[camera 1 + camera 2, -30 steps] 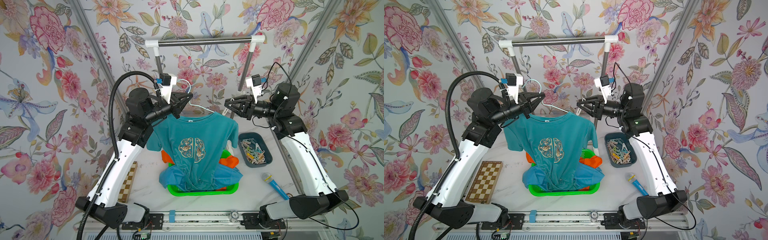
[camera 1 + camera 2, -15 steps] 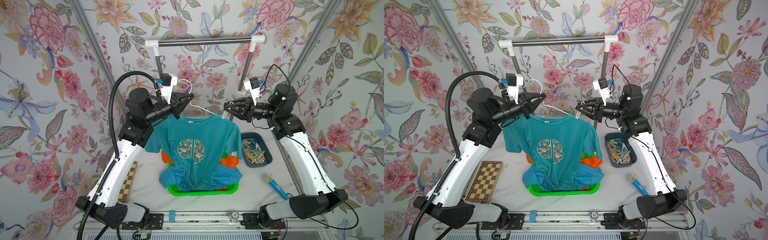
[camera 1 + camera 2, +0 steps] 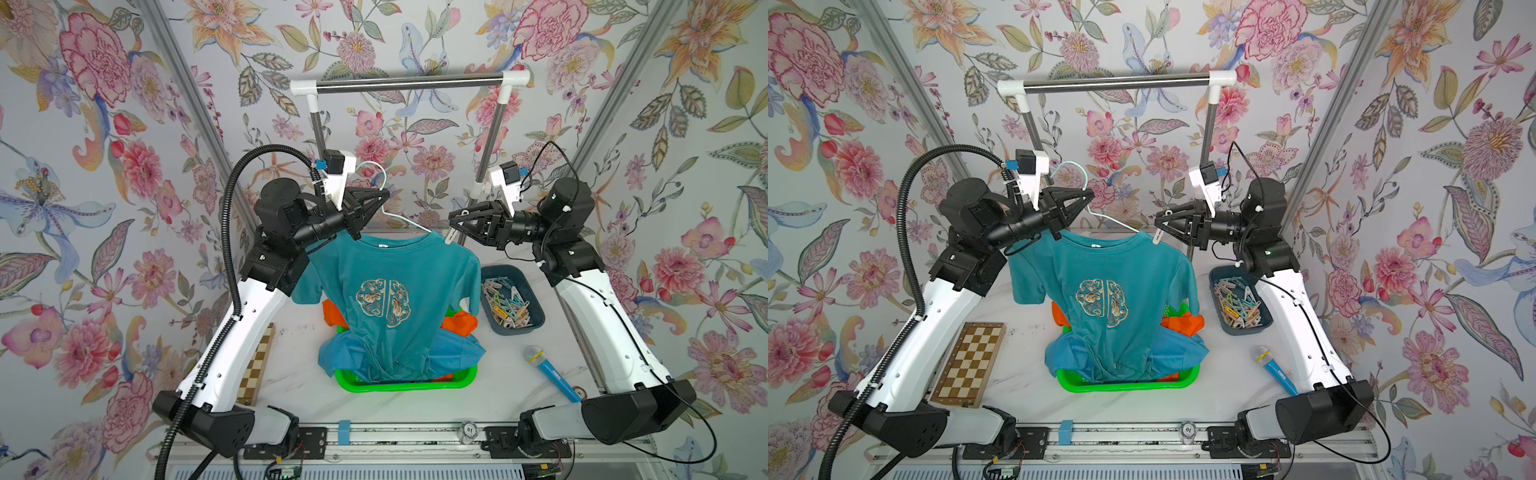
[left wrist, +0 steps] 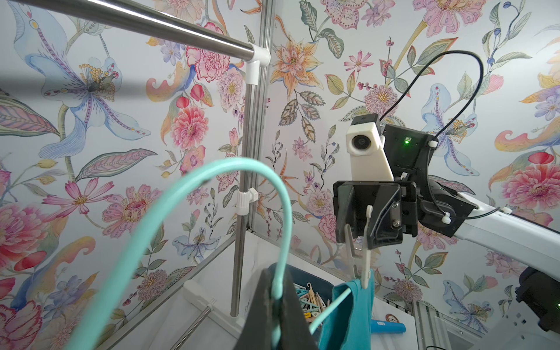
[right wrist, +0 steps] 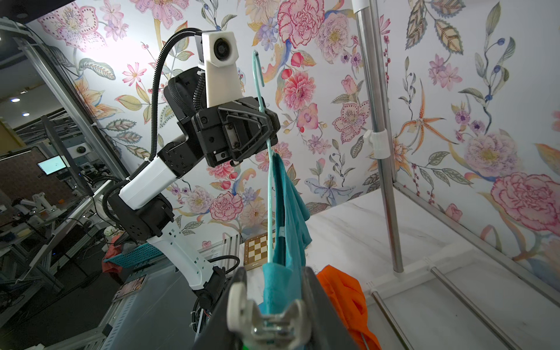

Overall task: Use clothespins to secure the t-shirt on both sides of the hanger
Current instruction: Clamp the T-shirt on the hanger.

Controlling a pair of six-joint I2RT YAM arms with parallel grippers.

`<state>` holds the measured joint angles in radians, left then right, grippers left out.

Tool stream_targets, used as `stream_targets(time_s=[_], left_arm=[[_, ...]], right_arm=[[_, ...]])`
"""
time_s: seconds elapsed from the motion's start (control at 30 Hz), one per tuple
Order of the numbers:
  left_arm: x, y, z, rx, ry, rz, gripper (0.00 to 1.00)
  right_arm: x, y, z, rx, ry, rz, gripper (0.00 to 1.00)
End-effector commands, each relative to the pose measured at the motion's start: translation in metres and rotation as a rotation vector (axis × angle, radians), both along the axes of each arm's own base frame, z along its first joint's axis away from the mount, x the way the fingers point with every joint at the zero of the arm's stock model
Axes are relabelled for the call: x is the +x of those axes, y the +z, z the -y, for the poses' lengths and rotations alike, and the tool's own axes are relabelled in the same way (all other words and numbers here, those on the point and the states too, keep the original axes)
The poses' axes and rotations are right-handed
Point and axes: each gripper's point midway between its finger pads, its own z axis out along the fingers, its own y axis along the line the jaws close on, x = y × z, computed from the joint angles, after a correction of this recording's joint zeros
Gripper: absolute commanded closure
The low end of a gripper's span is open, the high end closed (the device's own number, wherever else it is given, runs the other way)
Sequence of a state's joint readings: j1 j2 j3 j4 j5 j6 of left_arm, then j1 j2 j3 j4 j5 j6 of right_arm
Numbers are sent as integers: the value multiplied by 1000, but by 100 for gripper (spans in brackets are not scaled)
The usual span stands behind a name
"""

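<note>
A teal t-shirt (image 3: 386,291) hangs on a mint wire hanger (image 3: 376,172). Its hem trails into the green basket (image 3: 399,384). My left gripper (image 3: 384,195) is shut on the hanger's neck just below the hook, as the left wrist view shows (image 4: 275,303). My right gripper (image 3: 453,222) is shut on a white clothespin (image 3: 450,237) at the shirt's right shoulder. In the right wrist view the clothespin (image 5: 266,321) sits between the fingers, its mouth spread around the teal fabric (image 5: 281,285) and the hanger wire (image 5: 269,197). Several loose clothespins fill the blue bin (image 3: 509,301).
A steel clothes rail (image 3: 411,81) stands behind both arms, its right post (image 3: 486,153) close to my right wrist. An orange garment (image 3: 459,322) lies in the basket. A blue microphone (image 3: 548,370) lies front right and a chessboard (image 3: 971,361) front left.
My right gripper has dipped slightly, bringing the white clothespin down onto the shirt's right shoulder. The left arm and the hanger have stayed where they were.
</note>
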<state>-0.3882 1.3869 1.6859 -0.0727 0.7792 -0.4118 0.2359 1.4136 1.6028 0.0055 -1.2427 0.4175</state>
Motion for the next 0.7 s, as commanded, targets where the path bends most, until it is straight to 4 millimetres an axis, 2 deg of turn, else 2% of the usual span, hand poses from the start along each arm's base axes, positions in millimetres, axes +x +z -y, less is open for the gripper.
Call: stream_targets(time_s=[0.0,0.67], left_arm=[[-14,22,-7,-41,-10,68,100],[-18,32,-12,-70,-11,85,100]], right_arm=[[-16,19,5,33,41,59,70],[-24,7,0,39,58,36,70]])
